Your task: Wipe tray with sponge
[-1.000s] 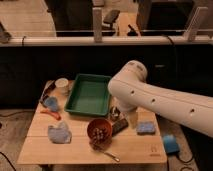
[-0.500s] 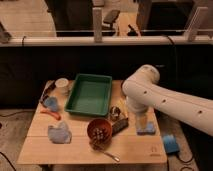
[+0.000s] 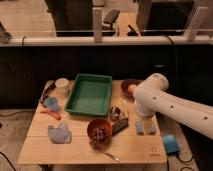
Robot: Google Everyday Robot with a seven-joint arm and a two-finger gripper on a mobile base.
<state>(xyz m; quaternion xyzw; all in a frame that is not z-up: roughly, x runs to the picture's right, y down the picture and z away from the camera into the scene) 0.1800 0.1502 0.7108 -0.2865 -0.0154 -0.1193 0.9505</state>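
In the camera view, my white arm (image 3: pixel 172 107) is reaching in from the right, bending at a rounded joint near the table's right side and then pointing down toward the tabletop. My gripper (image 3: pixel 144 120) is hanging at the end of it, over the right part of the wooden table (image 3: pixel 75 150), directly above the sponge (image 3: pixel 145 129). I cannot tell from here whether it is spread wide, drawn narrow, or gripping anything.

The sponge is lying flat on the table, showing blue behind my yellowish gripper finger. It is sitting to the right of a brown bowl (image 3: pixel 99 130). Whether my gripper is touching the sponge or only hovering over it, I cannot tell.

The green tray (image 3: pixel 89 94) is resting at the middle back of the table, well apart from the sponge and from my gripper. A white cup (image 3: pixel 62 86) is standing just left of the tray. Left of that, near the table's left edge, some small blue and red things (image 3: pixel 50 106) are lying, too blurred for me to name. A blue cloth (image 3: pixel 60 134) is lying crumpled at the front left. Between the tray and the sponge a small metal can (image 3: pixel 116 112) is standing. Behind my arm, a dark dish (image 3: pixel 129 86) is holding something orange. A blue block (image 3: pixel 170 144) is sitting at the far right, beyond the table's front corner.
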